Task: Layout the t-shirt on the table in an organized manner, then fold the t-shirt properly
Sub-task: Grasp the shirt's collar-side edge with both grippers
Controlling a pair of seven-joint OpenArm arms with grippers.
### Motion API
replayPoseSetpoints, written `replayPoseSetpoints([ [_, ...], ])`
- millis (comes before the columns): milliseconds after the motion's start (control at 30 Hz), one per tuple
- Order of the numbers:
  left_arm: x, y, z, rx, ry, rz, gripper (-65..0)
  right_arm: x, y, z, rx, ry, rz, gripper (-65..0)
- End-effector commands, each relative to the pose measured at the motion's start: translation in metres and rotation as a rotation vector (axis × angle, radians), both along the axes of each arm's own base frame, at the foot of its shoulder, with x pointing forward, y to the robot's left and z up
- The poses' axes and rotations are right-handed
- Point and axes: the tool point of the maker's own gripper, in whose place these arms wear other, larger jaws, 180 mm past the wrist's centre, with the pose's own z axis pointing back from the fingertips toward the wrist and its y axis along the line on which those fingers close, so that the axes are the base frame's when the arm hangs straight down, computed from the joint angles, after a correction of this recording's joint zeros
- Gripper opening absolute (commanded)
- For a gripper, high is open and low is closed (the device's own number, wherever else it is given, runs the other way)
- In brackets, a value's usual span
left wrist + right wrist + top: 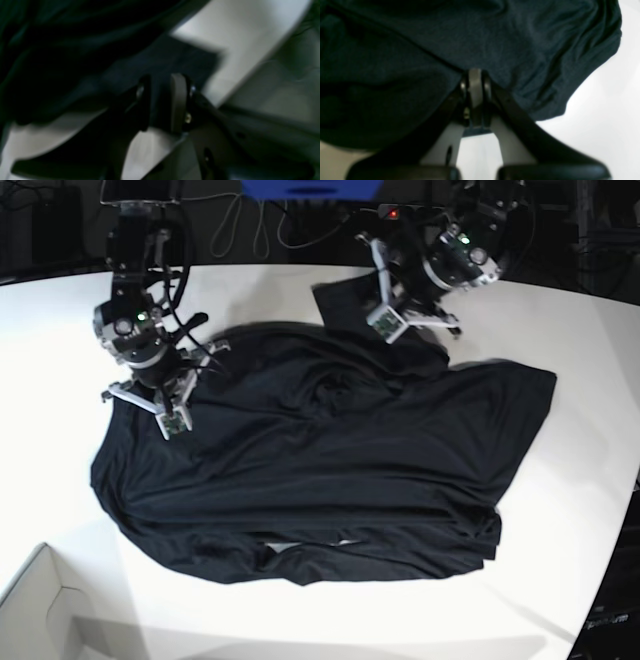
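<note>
The black t-shirt (330,450) lies spread and wrinkled over the middle of the white table (585,340). Its lower edge is bunched, and one flap (345,300) points toward the far side. In the base view my left gripper (397,328) is at the shirt's far edge. The left wrist view shows that gripper (161,100) part open above a flap of the t-shirt (160,62). My right gripper (160,405) is at the shirt's left edge. Up close, the right gripper (475,95) has its pads pressed together with the t-shirt (495,40) lying on the table below them.
A pale cardboard box (40,610) sits at the front left corner. The table's curved edge (625,510) runs down the right side. Cables and dark equipment (250,220) lie behind the far edge, between the two arm bases.
</note>
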Motion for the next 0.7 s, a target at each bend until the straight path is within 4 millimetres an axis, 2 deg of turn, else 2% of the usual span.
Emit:
replayPoseSetpoints([
  [0,0.01,0.005,0.01,-0.019,-0.042,0.018,-51.4,0.004,-0.007,0.01,-0.011,-0.036,-0.005,-65.0],
  [100,0.02,0.037,0.009,0.027,-0.054,0.087,-51.4,0.001,-0.008,0.008,-0.014,-0.029,-0.006,-65.0],
  [233,0.029,0.086,-0.007,0.095,-0.023,0.184,-51.4,0.001,-0.013,0.008,-0.016,-0.029,-0.02,-65.0],
  [333,0.027,0.115,-0.014,0.14,-0.003,0.215,-51.4,0.001,-0.014,0.01,-0.017,-0.032,-0.022,-65.0],
  [400,0.028,0.129,-0.012,0.165,-0.007,0.229,-51.4,0.002,-0.014,0.013,-0.02,-0.041,-0.023,-65.0],
  [500,0.028,0.136,0.001,0.176,-0.038,0.24,-51.4,0.002,-0.014,0.016,-0.019,-0.047,-0.023,-65.0],
  [667,0.021,0.093,0.052,0.082,-0.142,0.092,-51.4,0.002,-0.013,0.016,-0.019,-0.047,-0.022,-65.0],
])
